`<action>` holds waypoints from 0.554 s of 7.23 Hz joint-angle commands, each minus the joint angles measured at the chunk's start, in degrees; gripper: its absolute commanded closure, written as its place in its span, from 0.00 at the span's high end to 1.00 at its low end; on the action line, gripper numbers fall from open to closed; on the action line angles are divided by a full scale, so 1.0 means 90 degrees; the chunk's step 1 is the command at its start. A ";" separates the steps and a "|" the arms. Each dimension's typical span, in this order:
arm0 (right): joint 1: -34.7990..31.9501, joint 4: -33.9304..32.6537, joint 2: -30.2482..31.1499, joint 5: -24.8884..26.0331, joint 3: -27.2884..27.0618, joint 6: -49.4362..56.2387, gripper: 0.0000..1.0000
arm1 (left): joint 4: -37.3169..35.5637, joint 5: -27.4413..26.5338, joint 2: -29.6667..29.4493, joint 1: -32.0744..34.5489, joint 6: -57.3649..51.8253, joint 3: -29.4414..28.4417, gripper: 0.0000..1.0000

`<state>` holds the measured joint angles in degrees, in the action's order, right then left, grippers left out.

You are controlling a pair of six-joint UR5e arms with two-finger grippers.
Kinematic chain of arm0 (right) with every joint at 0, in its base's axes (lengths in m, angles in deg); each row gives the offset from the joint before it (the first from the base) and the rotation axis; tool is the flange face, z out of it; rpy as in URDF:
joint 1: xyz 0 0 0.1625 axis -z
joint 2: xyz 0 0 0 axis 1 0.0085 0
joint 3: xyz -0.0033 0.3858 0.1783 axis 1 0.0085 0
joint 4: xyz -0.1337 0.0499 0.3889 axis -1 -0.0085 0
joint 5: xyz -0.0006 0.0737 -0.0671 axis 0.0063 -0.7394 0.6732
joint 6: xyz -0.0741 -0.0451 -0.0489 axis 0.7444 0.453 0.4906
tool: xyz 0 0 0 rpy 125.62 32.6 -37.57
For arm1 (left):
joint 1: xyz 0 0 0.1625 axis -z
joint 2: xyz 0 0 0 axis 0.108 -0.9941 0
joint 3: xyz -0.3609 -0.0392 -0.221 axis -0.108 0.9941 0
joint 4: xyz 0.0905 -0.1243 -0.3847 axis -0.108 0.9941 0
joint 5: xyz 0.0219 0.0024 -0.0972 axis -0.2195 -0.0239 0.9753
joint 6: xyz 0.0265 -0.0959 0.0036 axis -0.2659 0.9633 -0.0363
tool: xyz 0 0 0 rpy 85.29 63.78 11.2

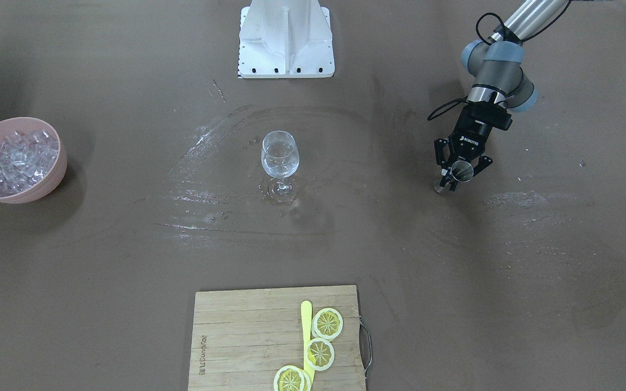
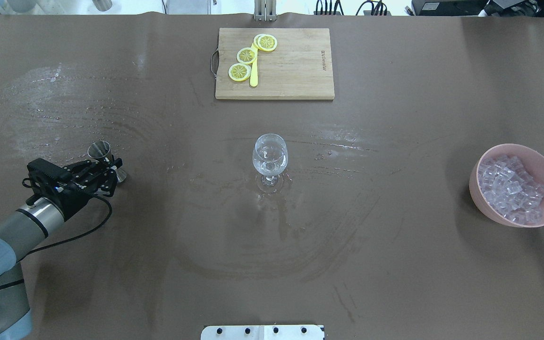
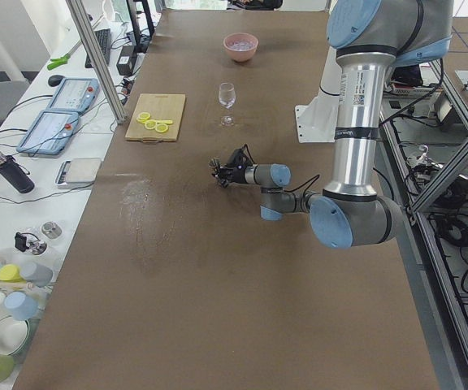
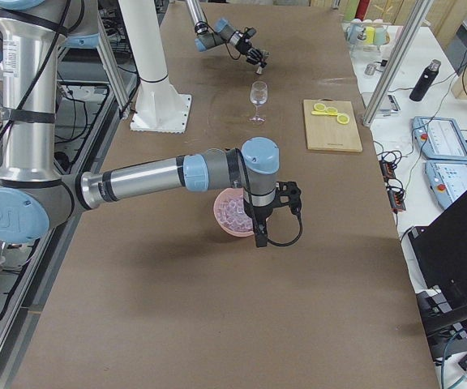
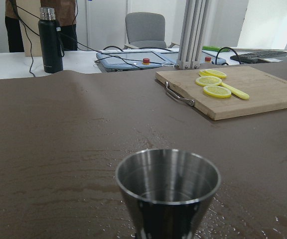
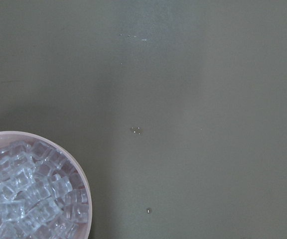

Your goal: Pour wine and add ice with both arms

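Left gripper [image 1: 456, 176]: fingers [image 2: 111, 165] pinching steel jigger [image 5: 167, 184]. Right gripper [image 4: 260, 237]: near pink bowl [image 2: 479, 197] of ice [image 2: 510, 189]; finger state cannot tell. Wine glass [image 2: 270, 158] upright, centre of counter [image 2: 272, 264].

One wine glass [image 1: 280, 157] stands mid-frame. One pink bowl [image 1: 48, 186] at the left edge holds ice [image 1: 17, 160], the cubes too many to count. One cutting board [image 1: 237, 336] at bottom centre carries four lemon slices [image 1: 327, 323] and one yellow utensil [image 1: 306, 317]. One metal jigger [image 2: 99, 150] sits mid-left in the overhead view. One white base block [image 1: 286, 38] is at top centre. There are two arms: the right arm [image 4: 136, 174] and the left arm [image 4: 217, 34].
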<state>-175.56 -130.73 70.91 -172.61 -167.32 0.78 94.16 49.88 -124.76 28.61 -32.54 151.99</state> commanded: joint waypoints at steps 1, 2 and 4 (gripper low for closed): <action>0.0000 0.0010 0.0000 0.0000 0.0000 0.0000 1.00 | 0.0281 0.0095 -0.0020 0.0010 -0.0346 -0.0076 0.57; 0.0000 0.0010 0.0000 0.0000 0.0000 0.0000 1.00 | 0.0291 0.0096 -0.0020 0.0000 -0.0347 -0.0086 0.98; 0.0000 0.0000 0.0010 0.0000 0.0000 0.0000 1.00 | 0.0301 0.0096 -0.0020 0.0010 -0.0347 -0.0154 0.99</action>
<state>-175.56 -130.66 70.93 -172.61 -167.32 0.78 96.74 50.71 -124.93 28.67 -35.61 150.90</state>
